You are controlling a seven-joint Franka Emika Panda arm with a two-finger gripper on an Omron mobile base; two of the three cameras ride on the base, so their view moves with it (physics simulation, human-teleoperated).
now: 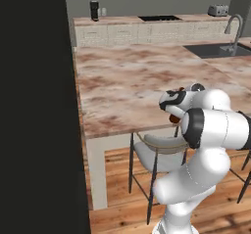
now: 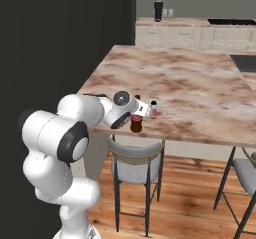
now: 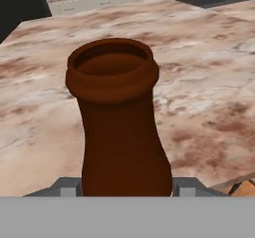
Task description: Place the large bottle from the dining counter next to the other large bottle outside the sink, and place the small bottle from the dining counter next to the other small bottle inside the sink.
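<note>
The jaws [image 2: 139, 117] clamp a brown bottle [image 3: 119, 127] — upright at the near edge of the marbled worktop [image 1: 127, 81], above a stool [image 2: 136, 159]. A small bottle [image 2: 153, 109] stands just beside it.

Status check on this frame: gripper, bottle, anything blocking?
Gripper closed around the brown bottle at the dining counter's near edge. Small bottle stands just beside it. Counter toward the sink looks bare.

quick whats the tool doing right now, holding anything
tool: closed on the large brown bottle, one finger on each side of its body, at the near edge of the dining counter.
</note>
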